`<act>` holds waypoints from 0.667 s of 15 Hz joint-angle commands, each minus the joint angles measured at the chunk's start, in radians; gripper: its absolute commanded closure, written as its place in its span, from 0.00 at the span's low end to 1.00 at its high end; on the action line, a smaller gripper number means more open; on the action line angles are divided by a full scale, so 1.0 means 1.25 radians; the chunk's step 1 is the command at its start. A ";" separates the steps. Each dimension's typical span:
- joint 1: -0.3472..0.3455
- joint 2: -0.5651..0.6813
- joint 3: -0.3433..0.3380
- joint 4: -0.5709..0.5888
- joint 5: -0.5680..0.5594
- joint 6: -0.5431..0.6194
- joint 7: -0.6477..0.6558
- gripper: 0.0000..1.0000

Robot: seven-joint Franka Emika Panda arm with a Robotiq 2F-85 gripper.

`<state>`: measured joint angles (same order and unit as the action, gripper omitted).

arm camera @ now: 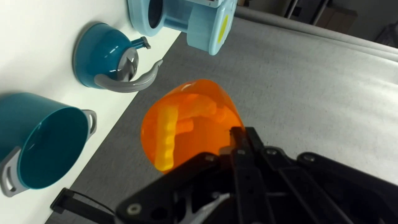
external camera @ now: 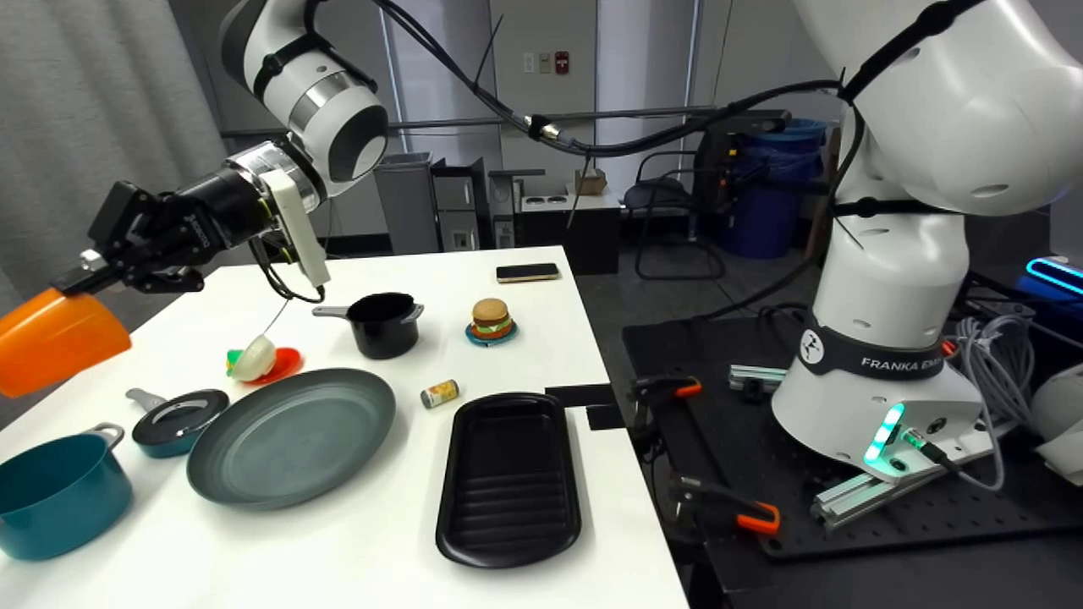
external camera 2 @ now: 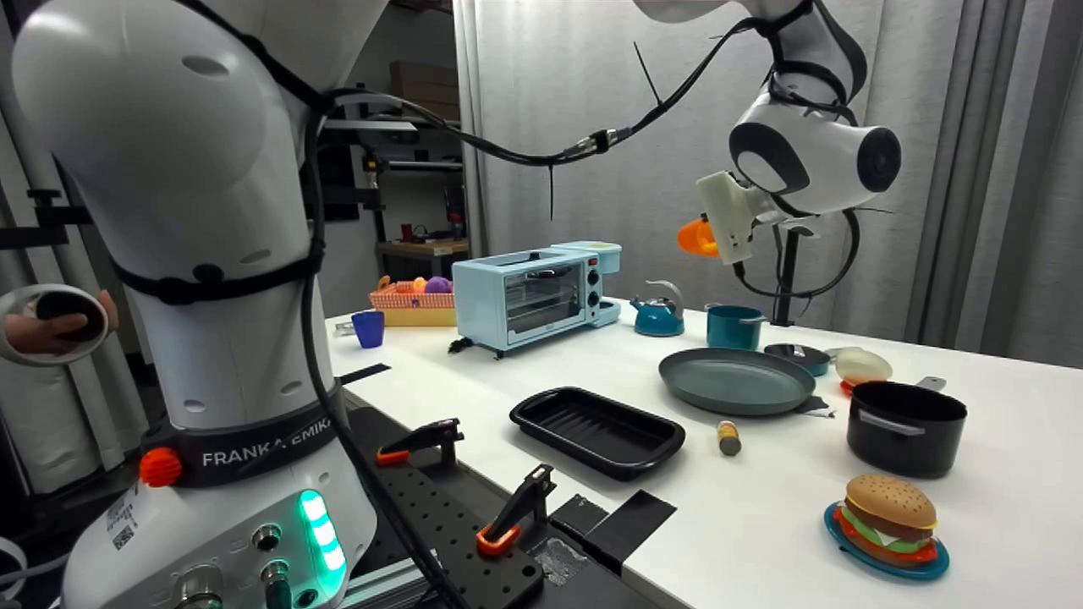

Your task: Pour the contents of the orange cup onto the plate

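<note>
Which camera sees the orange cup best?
The wrist view, because it shows the orange cup biggest, even a yellow stick inside. In both exterior views you see only part of it, and I can't make out the stick there.

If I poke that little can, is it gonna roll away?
Probably: the can is round and lies on its side, so a poke against its curve should start it rolling. Poked on a flat end, it would more likely slide. It looks small, so it may be light and easy to nudge.

the black band around the arm's base reads "franka emika" in white.
</note>
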<state>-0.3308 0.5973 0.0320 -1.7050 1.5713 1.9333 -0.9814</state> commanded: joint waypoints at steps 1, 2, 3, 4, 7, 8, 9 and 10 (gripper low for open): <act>0.026 -0.011 -0.037 -0.011 0.073 -0.047 -0.019 0.99; 0.030 -0.011 -0.040 -0.012 0.093 -0.049 -0.016 0.99; 0.034 -0.011 -0.045 -0.013 0.107 -0.054 -0.016 0.99; 0.038 -0.011 -0.049 -0.014 0.121 -0.056 -0.017 0.99; 0.048 -0.011 -0.059 -0.015 0.153 -0.061 -0.020 0.99; 0.048 -0.010 -0.059 -0.016 0.172 -0.067 -0.026 0.99; 0.044 -0.010 -0.056 -0.018 0.201 -0.079 -0.034 0.99; 0.045 -0.008 -0.055 -0.018 0.233 -0.085 -0.054 0.99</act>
<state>-0.2870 0.5973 -0.0151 -1.7088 1.7622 1.8821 -0.9909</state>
